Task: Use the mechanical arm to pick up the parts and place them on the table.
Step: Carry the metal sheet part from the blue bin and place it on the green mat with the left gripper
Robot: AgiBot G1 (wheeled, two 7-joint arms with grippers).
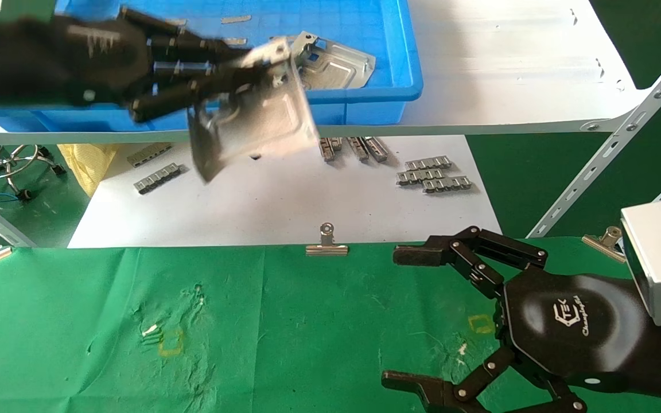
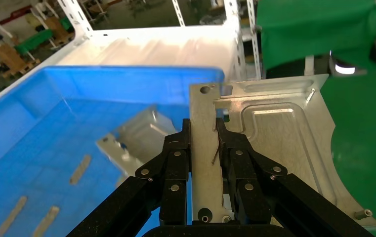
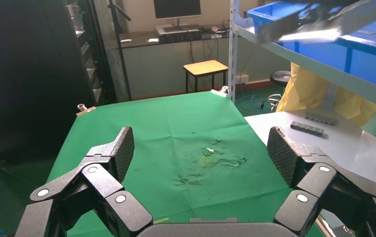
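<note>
Part (image 1: 253, 123) pinched by left gripper (image 1: 233, 77) over bin edge, right gripper (image 1: 408, 315) spread

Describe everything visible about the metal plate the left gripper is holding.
The held plate is a silvery stamped sheet-metal part, roughly square, with an embossed channel outline on its face, a bent flange with holes on one edge and a curved notch on another. It looks thin, rigid and shiny. The left gripper is shut on the flange, black fingers pressing it from both sides. The plate hangs tilted in the air at the front edge of the blue bin, touching only the fingers.
</note>
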